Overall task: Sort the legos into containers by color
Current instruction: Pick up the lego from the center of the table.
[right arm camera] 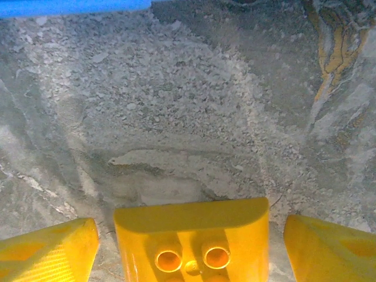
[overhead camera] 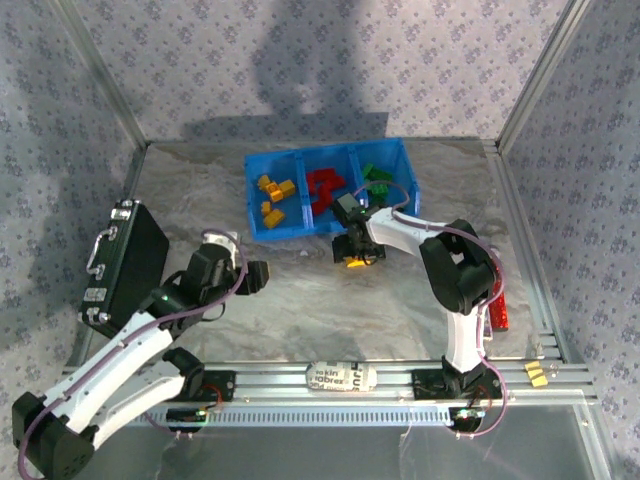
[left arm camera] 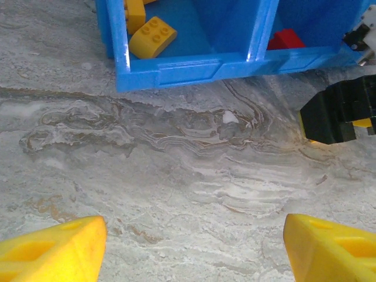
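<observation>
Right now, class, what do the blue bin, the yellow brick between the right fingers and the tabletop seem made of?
Blue bin: moulded plastic, glossy; light glints on its walls. Yellow brick: hard plastic, smooth, with moulded round studs. Tabletop: veined marble look, matte; real stone or printed sheet, cannot tell.

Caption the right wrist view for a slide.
Open right claw straddles a yellow lego on the marbled table, blue bin edge ahead.

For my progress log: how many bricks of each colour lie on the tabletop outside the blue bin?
Yellow brick: 1
Red: 0
Green: 0
Total: 1
</observation>
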You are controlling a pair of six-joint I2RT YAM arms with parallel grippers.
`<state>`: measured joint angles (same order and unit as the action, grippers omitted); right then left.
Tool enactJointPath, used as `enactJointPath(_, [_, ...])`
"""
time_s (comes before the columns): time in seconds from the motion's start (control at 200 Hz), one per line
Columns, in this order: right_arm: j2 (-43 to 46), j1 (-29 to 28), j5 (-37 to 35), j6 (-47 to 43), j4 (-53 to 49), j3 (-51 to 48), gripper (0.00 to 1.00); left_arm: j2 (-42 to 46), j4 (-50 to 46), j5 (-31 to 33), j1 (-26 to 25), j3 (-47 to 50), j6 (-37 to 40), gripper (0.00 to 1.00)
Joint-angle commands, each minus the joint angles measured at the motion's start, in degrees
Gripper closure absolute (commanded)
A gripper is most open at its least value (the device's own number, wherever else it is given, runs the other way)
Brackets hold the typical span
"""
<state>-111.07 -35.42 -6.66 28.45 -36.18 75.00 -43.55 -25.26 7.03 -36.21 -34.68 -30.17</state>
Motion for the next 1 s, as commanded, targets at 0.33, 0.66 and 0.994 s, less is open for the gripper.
enactJointPath(0.33, [-0.47, -1.82, -0.21, 3.57, 0.95, -4.6, 0.3, 2.94, 0.0, -0.35, -0.55, 1.52, -1.13, 0.21])
enactJointPath(0.66, [2.77, -3.13, -1.48, 3.28, -1.73, -3.18, 0.38, 5.23, -1.08, -0.17, -0.69, 1.74, -1.46, 0.21])
enactJointPath(0.994, [6.48, -6.15, -2.31, 1.44, -6.42, 4.72, 0.39, 6.37, -1.81, 0.18, -0.77, 2.05, -1.43, 0.21])
